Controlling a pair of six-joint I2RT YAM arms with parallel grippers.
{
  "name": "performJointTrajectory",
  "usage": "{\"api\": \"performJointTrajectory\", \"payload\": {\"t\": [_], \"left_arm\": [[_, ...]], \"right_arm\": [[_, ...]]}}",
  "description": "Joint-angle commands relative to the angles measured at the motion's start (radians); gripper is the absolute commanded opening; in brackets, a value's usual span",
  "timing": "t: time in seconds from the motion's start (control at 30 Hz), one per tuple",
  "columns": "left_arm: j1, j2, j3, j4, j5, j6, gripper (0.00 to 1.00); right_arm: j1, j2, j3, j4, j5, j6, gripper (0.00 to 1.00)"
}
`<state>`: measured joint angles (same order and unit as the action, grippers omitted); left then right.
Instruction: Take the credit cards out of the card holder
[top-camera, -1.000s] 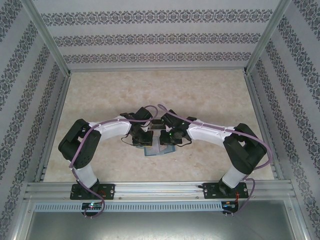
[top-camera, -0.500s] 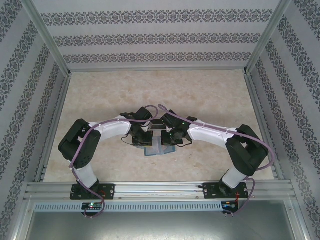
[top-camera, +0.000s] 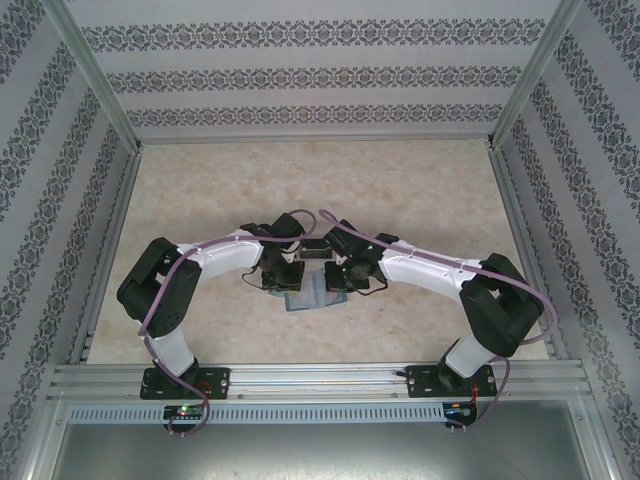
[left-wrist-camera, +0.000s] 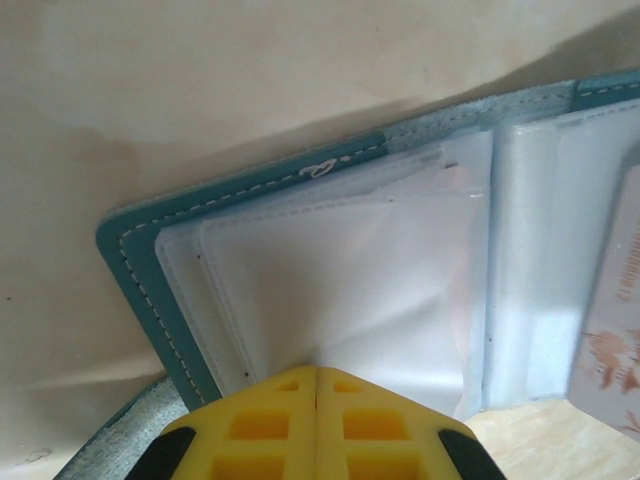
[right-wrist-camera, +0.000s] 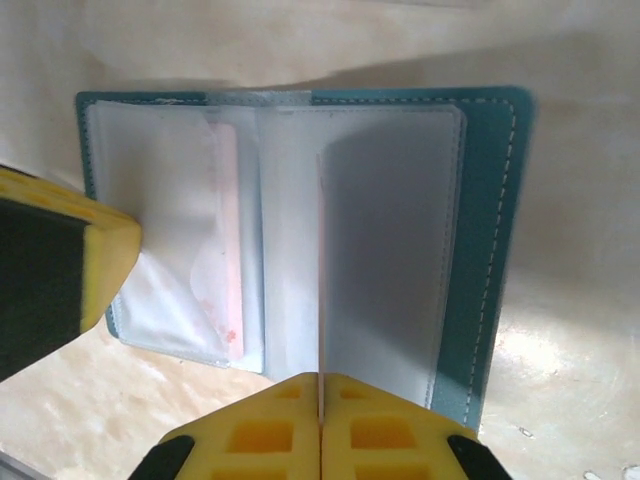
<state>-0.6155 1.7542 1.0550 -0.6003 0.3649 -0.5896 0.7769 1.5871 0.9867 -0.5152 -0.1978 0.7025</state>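
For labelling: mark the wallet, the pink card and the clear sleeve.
wallet (right-wrist-camera: 485, 230): right wrist view, teal cover by the stitching.
pink card (right-wrist-camera: 229, 240): right wrist view, long edge inside a pocket.
clear sleeve (right-wrist-camera: 385, 250): right wrist view, middle of the leaf.

A pale beige table (top-camera: 400, 190) with a faint marbled pattern, seen from above, with metal rails along its edges. One of the things on it lies near the middle towards the near edge: a small teal-blue card holder (top-camera: 306, 299), opened out with its inside facing up. Close up, its stitched teal cover (right-wrist-camera: 492, 250) rests on the beige surface, clear plastic sleeves layered on top.
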Motion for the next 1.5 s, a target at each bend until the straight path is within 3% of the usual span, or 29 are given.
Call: {"api": "performJointTrajectory", "payload": {"t": [0.0, 0.37, 0.77, 1.07, 1.47], "left_arm": [[-0.004, 0.010, 0.029, -0.073, -0.055, 0.033, 0.03], [0.005, -0.060, 0.043, -0.099, -0.079, 0.029, 0.07], [0.060, -0.183, -0.097, -0.087, -0.106, -0.008, 0.07], [0.087, -0.269, -0.177, -0.105, -0.122, -0.033, 0.07], [0.105, -0.316, -0.197, -0.142, -0.140, -0.045, 0.08]], "right_arm": [[0.002, -0.039, 0.058, -0.047, 0.024, -0.106, 0.09], [-0.063, -0.056, 0.140, -0.104, 0.014, -0.642, 0.08], [-0.097, 0.097, 0.347, -0.282, 0.119, -1.307, 0.05], [-0.146, 0.286, 0.604, -0.401, 0.130, -1.483, 0.04], [-0.162, 0.522, 0.911, -0.535, 0.102, -1.551, 0.05]]}}
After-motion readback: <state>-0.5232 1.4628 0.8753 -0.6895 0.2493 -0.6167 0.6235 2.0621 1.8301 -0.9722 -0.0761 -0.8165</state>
